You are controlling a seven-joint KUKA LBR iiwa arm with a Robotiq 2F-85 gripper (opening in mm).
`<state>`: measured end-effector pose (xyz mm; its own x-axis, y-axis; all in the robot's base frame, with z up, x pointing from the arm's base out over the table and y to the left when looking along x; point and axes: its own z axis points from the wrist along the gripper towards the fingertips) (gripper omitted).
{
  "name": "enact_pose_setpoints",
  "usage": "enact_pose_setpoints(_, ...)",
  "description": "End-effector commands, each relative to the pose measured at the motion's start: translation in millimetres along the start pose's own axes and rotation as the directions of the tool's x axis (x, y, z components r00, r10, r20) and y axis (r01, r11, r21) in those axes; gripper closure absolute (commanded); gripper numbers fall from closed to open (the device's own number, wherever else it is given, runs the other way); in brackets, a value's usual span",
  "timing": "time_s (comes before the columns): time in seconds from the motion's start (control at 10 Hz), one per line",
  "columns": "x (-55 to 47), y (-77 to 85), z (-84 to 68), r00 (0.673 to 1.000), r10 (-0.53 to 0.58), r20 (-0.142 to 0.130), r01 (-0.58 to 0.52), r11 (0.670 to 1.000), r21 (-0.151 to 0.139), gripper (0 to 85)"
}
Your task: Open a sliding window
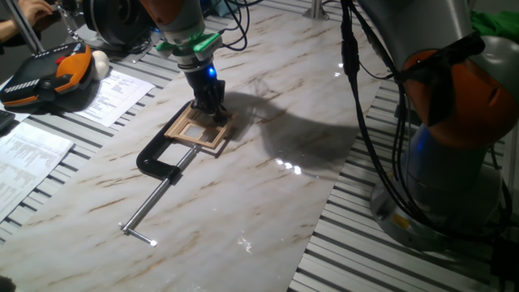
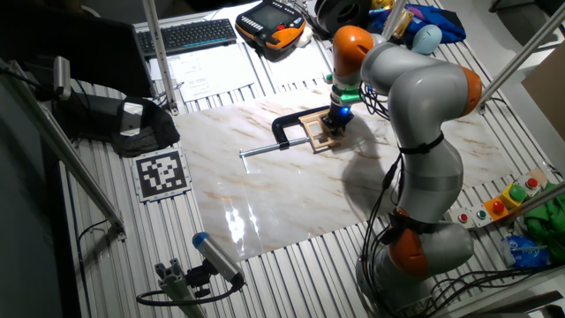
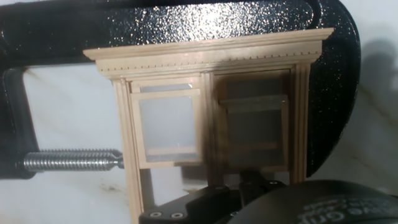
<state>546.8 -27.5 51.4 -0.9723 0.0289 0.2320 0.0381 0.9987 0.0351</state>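
Note:
The sliding window [image 1: 195,130] is a small light-tan wooden frame lying flat on the marble board [image 1: 243,203]. A black C-clamp [image 1: 158,158] holds it. My gripper [image 1: 209,105] points straight down with its fingertips on the window's far right part. In the other fixed view the gripper [image 2: 335,124] stands over the window [image 2: 316,132] beside the clamp [image 2: 287,128]. The hand view shows the window [image 3: 205,56] with two sashes, the right one in shadow, and the clamp [image 3: 186,25] arching around it. The gripper [image 3: 249,186] shows only as dark parts at the bottom edge, so its jaw gap is hidden.
The clamp's steel screw rod [image 1: 150,207] reaches toward the near left. An orange teach pendant [image 1: 49,73] and papers [image 1: 113,93] lie at the back left. My arm's base [image 1: 454,162] with cables stands at the right. A keyboard [image 2: 199,35] and a marker tag [image 2: 161,172] lie off the board.

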Motion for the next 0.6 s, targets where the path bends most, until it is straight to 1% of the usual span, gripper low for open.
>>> enact_pose_setpoints(0.0, -1.5, 0.5, -0.2, 1.000, -0.001, 0.000, 0.001, 1.000, 0.000, 85.0)
enact_pose_setpoints(0.5, 3.3, -1.2, 3.7, 1.000, -0.007, 0.001, 0.007, 1.000, 0.002, 85.0)
